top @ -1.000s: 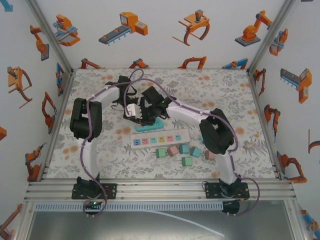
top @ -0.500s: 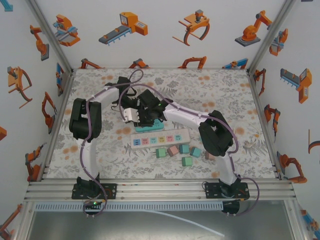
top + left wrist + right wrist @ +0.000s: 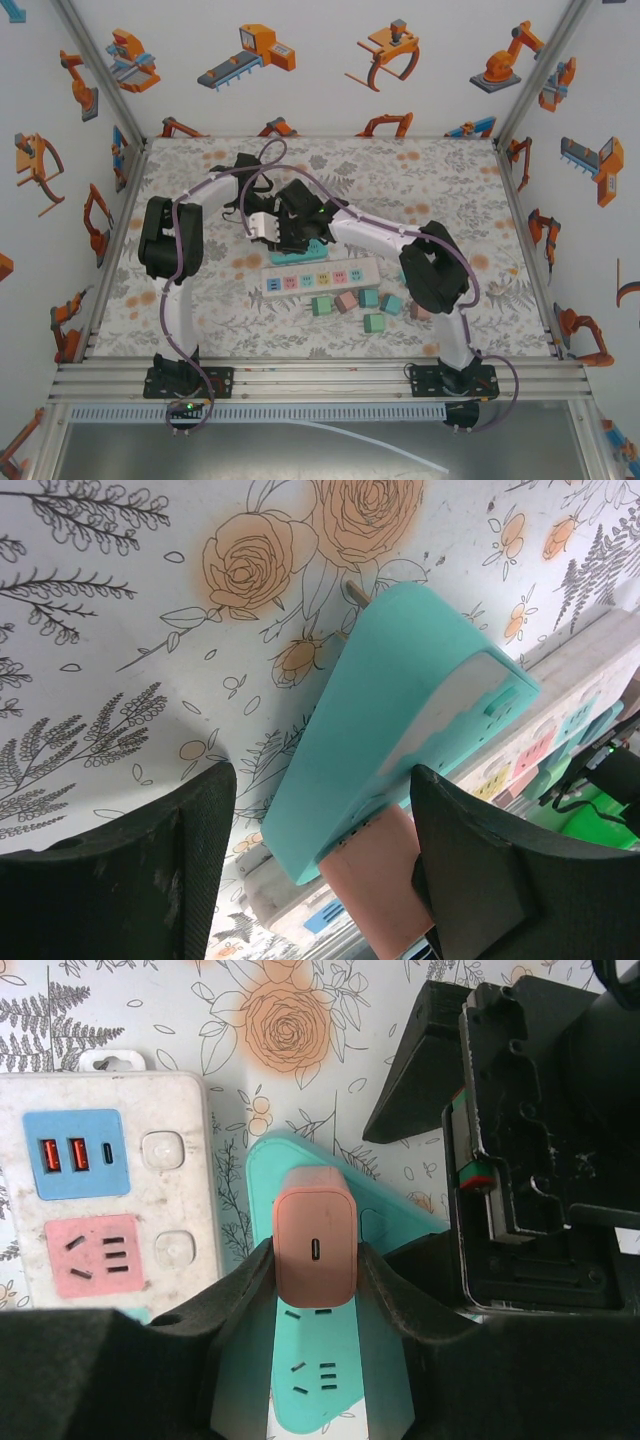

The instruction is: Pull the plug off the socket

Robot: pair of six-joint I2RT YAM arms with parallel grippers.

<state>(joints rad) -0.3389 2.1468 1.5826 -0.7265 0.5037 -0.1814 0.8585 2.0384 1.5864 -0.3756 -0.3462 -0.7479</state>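
Plug [image 3: 316,1245] clamped in right gripper [image 3: 316,1270], seated on teal socket [image 3: 400,680]; left gripper [image 3: 320,830] jaws apart, straddling socket edges.

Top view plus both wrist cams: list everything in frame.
teal socket strip: 1, teal, on the table beyond the white power strip
pink plug: 1, pink, on the teal socket strip
white power strip: 1, white with coloured outlets, mid-table
small blocks: 6 visible, green, pink, teal, on the near side of the white power strip
table: 1, floral cloth
left gripper: 1, black, jaws apart astride the teal socket strip
right gripper: 1, black, shut on the pink plug
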